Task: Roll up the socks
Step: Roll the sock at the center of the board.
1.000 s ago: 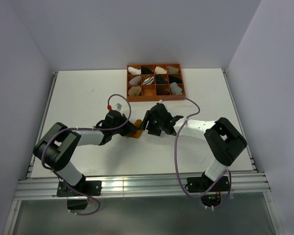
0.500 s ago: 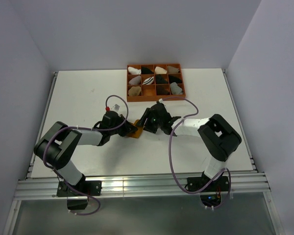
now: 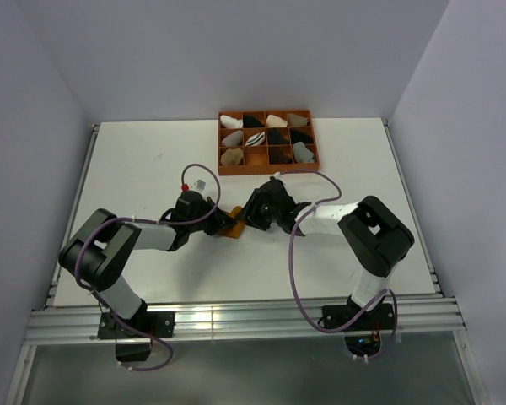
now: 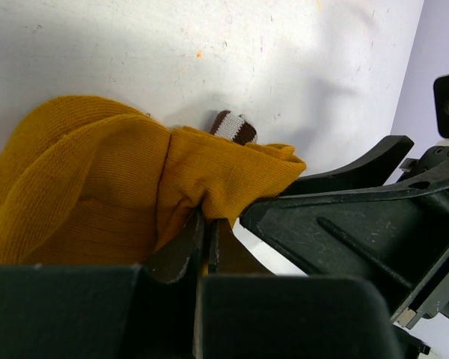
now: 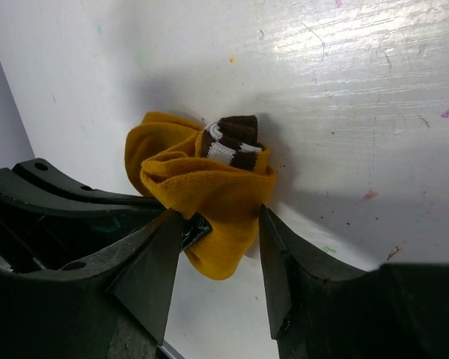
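Observation:
One of the socks, mustard-yellow [image 3: 234, 229], lies bunched at mid-table between both grippers. Its brown-and-white striped cuff [image 5: 232, 142] pokes out of the top of the bundle. My left gripper [image 3: 223, 224] is shut on a fold of this sock [image 4: 97, 179], the jaws pressed together on the fabric [image 4: 203, 221]. My right gripper [image 3: 247, 219] faces it from the right. It is open, its jaws straddling the sock's hanging fold [image 5: 223, 217], and the fingertips [image 5: 263, 217] just touch the cloth. No other sock of the task shows.
An orange-brown tray [image 3: 268, 172] with several compartments of small white, black and beige sock bundles stands just behind the grippers. Walls close the table on the left, back and right. Both arms' cables arch over the middle.
My right gripper has slid left onto the sock and its jaws have narrowed around the fold. The left gripper has kept its hold and hardly moved.

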You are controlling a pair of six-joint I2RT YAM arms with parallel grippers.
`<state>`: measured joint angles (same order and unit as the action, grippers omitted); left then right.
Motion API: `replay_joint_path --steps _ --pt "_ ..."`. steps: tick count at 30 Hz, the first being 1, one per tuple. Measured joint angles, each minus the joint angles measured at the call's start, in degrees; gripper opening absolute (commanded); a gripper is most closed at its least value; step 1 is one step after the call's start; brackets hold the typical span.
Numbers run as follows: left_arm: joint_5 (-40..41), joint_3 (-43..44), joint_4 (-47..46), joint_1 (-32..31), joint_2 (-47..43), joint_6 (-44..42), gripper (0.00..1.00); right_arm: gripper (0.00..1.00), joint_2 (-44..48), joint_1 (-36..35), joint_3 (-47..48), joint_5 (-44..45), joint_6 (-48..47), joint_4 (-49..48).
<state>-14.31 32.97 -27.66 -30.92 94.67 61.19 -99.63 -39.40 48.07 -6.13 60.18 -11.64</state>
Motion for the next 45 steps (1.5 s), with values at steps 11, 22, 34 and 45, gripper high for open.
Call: replay_joint_path --steps 11,22,34,45 --pt "-0.5 0.0 -0.3 0.2 0.2 0.0 0.01 0.57 -3.7 0.1 3.0 -1.5 -0.7 0.0" --pt "-1.1 -0.9 -2.9 0.5 0.9 0.0 0.01 0.55 -7.2 0.3 8.9 -3.1 -2.6 5.8" --pt "-0.7 -1.1 -4.2 1.0 1.3 -0.6 0.01 0.00 -12.0 0.4 17.9 -4.3 -8.5 14.8" --pt "10.6 -1.4 9.0 -4.9 -8.8 -5.0 0.45 0.00 -11.3 -2.1 20.4 2.3 -10.9 20.6"
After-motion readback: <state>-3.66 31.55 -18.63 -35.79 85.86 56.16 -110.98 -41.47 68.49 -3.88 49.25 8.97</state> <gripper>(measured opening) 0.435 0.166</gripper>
